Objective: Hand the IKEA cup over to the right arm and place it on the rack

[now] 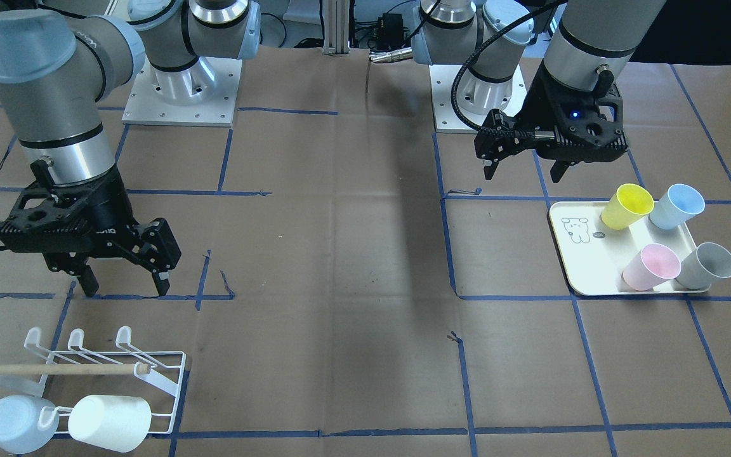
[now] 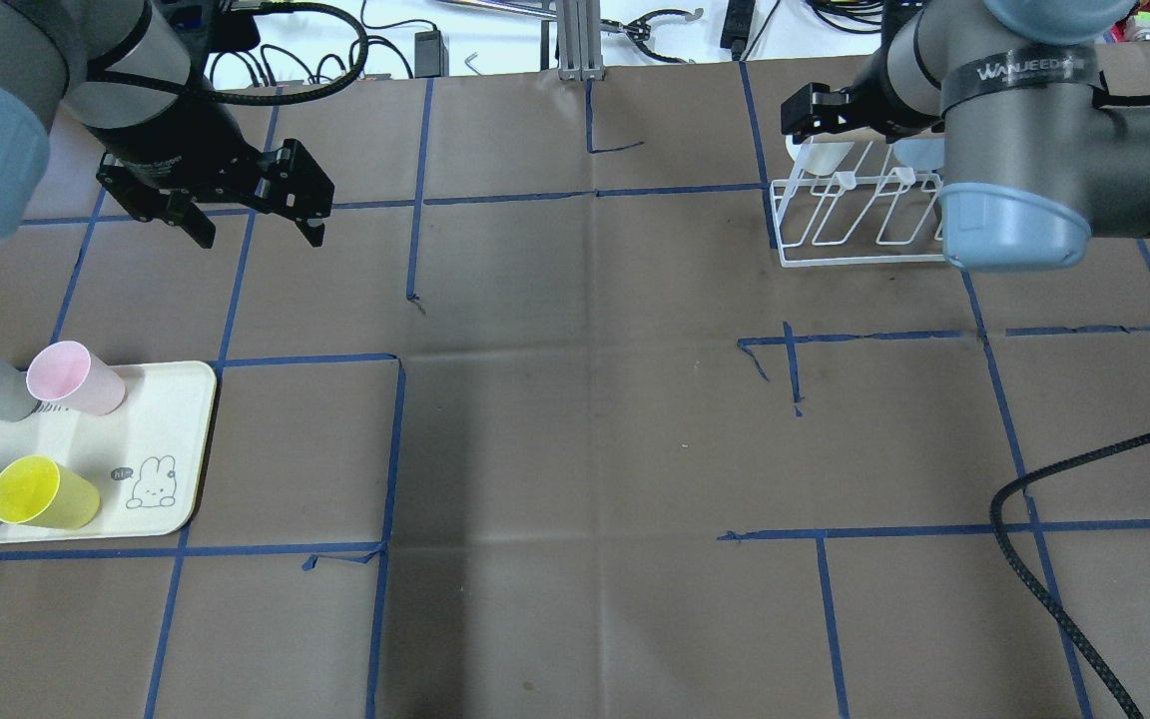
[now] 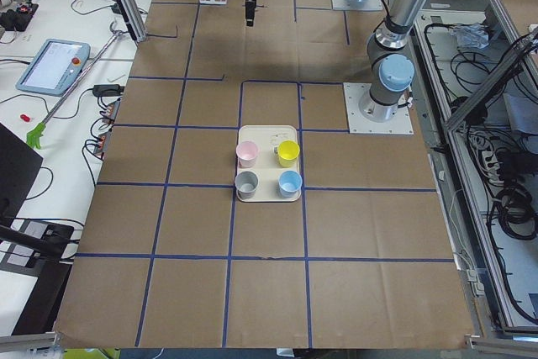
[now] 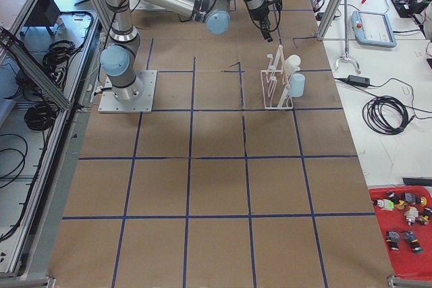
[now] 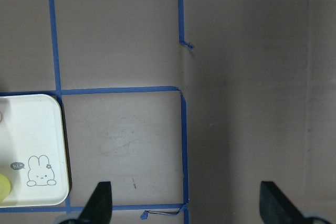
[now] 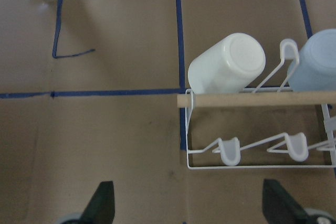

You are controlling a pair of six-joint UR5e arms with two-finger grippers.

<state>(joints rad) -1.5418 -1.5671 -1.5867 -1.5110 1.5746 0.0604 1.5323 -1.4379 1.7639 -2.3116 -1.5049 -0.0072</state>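
Lower right of the front-facing view: cream rectangular tray with a bunny print (image 1: 584, 266), carrying four upright plastic tumblers, mouths up. They are the yellow cup (image 1: 627, 206), pale blue cup (image 1: 676, 206), pink cup (image 1: 651, 266) and grey cup (image 1: 707, 265). We read these as the IKEA cups left to move; which goes next we can't tell.

Black two-finger left gripper (image 1: 524, 172) hangs over bare brown paper, up and left of the tray in that view, fingers spread, nothing between them. Its wrist camera catches only the tray's bunny corner at lower left and a sliver of yellow at the frame edge. So it is not lined up on any cup yet.

Black two-finger right gripper (image 1: 125, 289), left side of the same view, is also spread and empty. It sits above the white wire rack with the wooden dowel handle (image 1: 54, 369) in the frame. A white cup (image 1: 108, 422) and a light blue cup (image 1: 13, 424) sit on prongs in the row at the bottom edge; the other prongs are free.

Our read: the step in hand is the right arm drawing back from the rack. For the next left-arm pick, we'd centre over one cup and descend clear of its neighbours, since the pairs stand close. Grip near the rim so the base end is free for handover. Thin plastic, so squeeze gently.
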